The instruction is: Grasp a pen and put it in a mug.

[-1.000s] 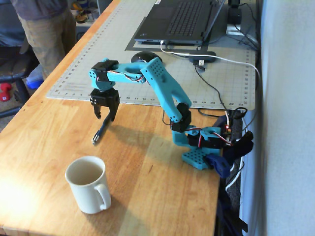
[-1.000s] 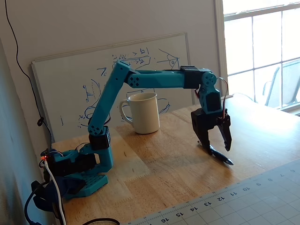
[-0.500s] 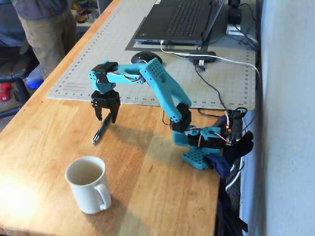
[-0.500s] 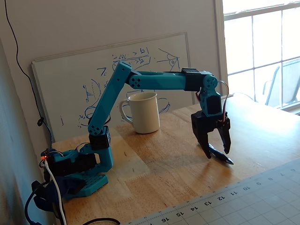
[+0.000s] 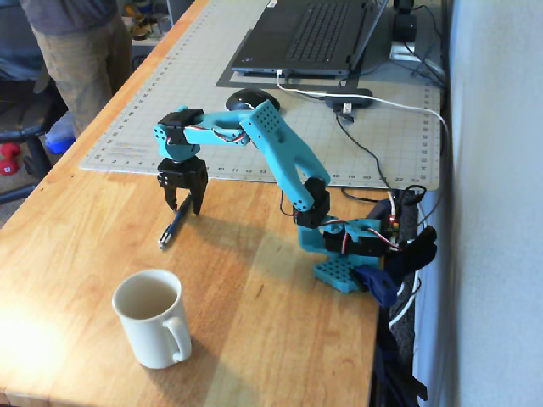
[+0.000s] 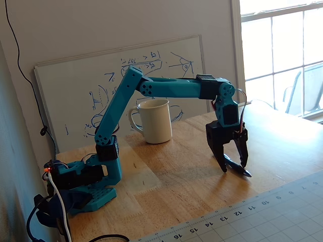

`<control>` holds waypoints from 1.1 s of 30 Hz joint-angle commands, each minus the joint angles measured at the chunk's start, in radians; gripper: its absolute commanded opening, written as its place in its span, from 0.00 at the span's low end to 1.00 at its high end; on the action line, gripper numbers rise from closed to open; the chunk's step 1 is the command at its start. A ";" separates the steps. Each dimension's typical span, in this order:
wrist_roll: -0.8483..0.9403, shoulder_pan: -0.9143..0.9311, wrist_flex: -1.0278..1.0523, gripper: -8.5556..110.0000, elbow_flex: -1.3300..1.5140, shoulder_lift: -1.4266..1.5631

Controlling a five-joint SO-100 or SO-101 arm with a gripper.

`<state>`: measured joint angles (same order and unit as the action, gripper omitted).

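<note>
Left of centre in one fixed view, the black two-finger gripper (image 5: 185, 205) hangs with jaws spread over the slim dark pen (image 5: 174, 229) lying on the wooden table (image 5: 254, 288), apparently poised to grasp; the cream ceramic mug (image 5: 153, 318) waits lower left. Right of centre in the other fixed view, the open gripper (image 6: 233, 167) straddles the pen (image 6: 238, 168), the mug (image 6: 155, 121) standing centre.

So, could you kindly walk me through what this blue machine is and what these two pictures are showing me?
It is a small turquoise robot arm clamped to the edge of a wooden table. Both pictures come from cameras that stand still: one looks down from the mug's end of the table, the other looks across the table toward a whiteboard. The black gripper at the arm's end has its jaws open and pointing down, straddling a dark pen that lies flat on the wood. Nothing is held yet. A cream mug stands upright nearby, and it looks empty. Behind the arm lie a cutting mat and a laptop.
</note>
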<state>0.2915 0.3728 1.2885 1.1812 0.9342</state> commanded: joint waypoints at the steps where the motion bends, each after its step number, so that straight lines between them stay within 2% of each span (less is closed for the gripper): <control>1: -0.015 0.012 -0.008 0.22 -0.008 0.043; 10: -0.014 0.011 -0.031 0.07 -0.015 0.074; 19: 0.005 -0.006 -0.124 0.08 -0.008 0.285; 25: 0.012 -0.069 -0.275 0.08 0.017 0.456; 29: 0.150 -0.137 -0.345 0.08 0.097 0.574; 33: 0.446 -0.218 -0.408 0.08 0.166 0.680</control>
<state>0.5047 0.2209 0.9419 1.3392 1.4143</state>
